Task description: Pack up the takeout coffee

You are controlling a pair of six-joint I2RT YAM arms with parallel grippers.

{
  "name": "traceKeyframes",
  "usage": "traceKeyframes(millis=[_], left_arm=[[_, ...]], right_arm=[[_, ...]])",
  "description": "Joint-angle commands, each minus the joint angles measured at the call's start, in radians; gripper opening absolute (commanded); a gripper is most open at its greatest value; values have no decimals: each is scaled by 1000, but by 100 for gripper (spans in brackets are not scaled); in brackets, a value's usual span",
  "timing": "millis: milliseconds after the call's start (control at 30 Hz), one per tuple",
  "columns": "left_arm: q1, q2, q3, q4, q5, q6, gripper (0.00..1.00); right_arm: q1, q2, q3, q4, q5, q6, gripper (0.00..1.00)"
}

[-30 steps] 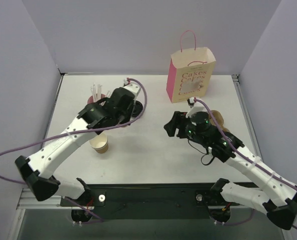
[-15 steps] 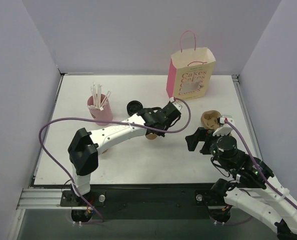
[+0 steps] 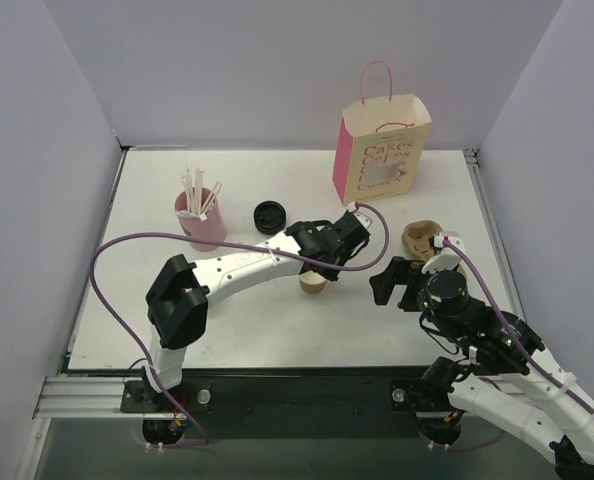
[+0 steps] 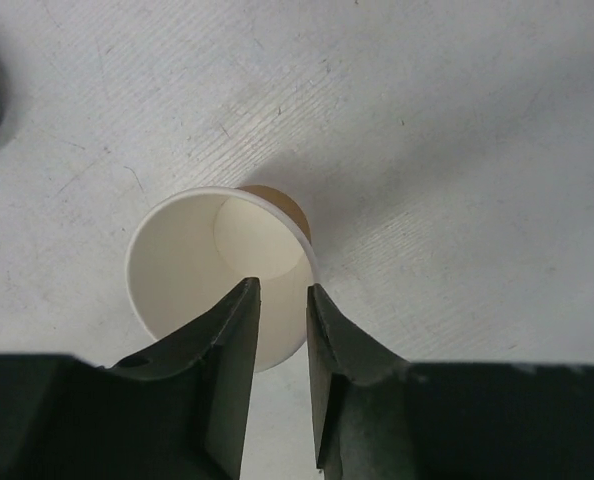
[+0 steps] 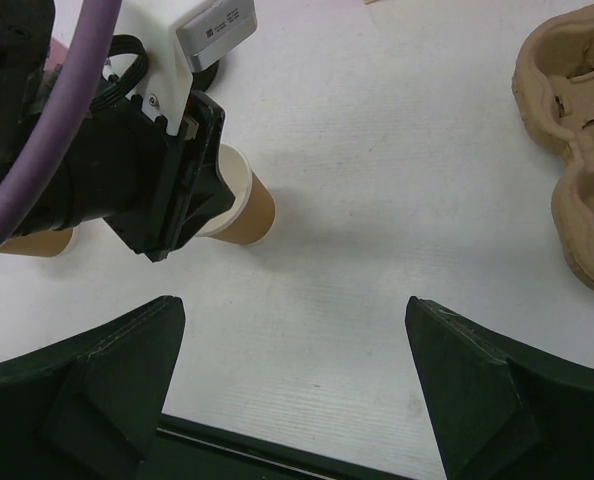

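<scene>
Left pincer (image 4: 282, 290) is hanging over the middle of the white desk (image 3: 277, 330). Its two dark fingers (image 4: 232, 360) are slightly apart and opening around the rim wall of a lidless brown paper cup with a white inside (image 4: 192, 270). One finger seems to be sitting inside the rim and the other outside. Cannot tell whether the cup's base is touching the desk. Right pincer (image 5: 292, 310) is hovering just to the right of that cup, nearer the right edge, with its fingers spread wide and gripping nothing. A loose black plastic cup lid (image 3: 268, 215) is lying apart from both pincers, beyond the left pincer toward the far edge. A pink cup of white straws (image 3: 202, 215) is standing to its left, toward the far left corner. A pink and cream paper bag with a loop handle (image 3: 382, 150) is standing upright at the far edge, right of the middle. A brown moulded pulp cup carrier (image 3: 424, 238) is lying near the right edge, just beyond the right pincer.
</scene>
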Motion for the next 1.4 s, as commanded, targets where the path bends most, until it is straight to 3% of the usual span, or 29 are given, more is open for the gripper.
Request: traceKeyframes(millis=[0,233,467,633,1000,1367], left_arm=[[2,-78,49,-2,-18,3,39],[72,-129,90,-28,-142,45,44],[265,-75,78,67,-125,161,46],[335,35,150,106,-64,203,49],[390,259,300,116,-26,235,50],[415,335,317,133,-18,238,49]], right_arm=[[13,22,23,-3,-7,10,99],[28,34,32,0,-9,10,99],[31,56,34,5,-9,-4,99],[34,71,49,8,-9,-15,98],[45,108,66,14,-6,-22,98],[50,146,72,27,-9,-25,98]])
